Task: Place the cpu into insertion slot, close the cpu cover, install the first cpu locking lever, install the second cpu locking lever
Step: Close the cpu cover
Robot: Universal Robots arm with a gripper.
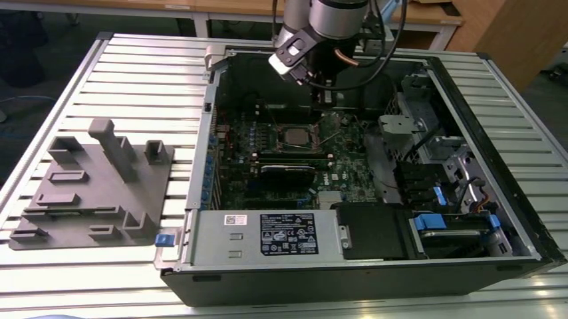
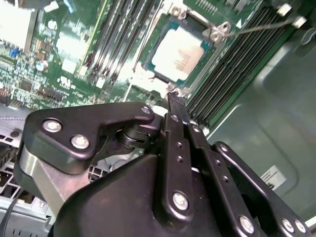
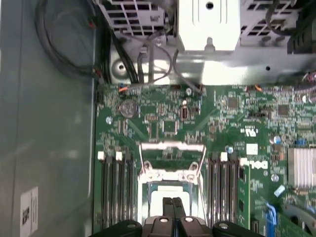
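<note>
The cpu (image 2: 178, 53) lies flat in the insertion slot (image 1: 296, 135) on the green motherboard, its pale metal top facing up. The cpu cover (image 2: 201, 73) stands open beside it as a thin metal frame, with the chip uncovered. A thin wire lever (image 2: 261, 26) sticks out sideways from one socket corner. In the first wrist view two wire levers (image 3: 141, 159) stand beside the cover's far edge (image 3: 170, 176). My gripper (image 2: 173, 98) is shut with nothing in it, its black fingertips pressed together just over the socket's near edge. It hangs above the board (image 1: 321, 100), (image 3: 173, 202).
Long black memory slots (image 2: 114, 39) flank the socket on both sides. The case's metal wall (image 2: 269, 118) rises close by. A finned heatsink (image 3: 302, 167), a power supply box (image 1: 266, 234) and drive bays with blue tabs (image 1: 437, 220) fill the case. A grey fixture plate (image 1: 98, 189) lies outside it.
</note>
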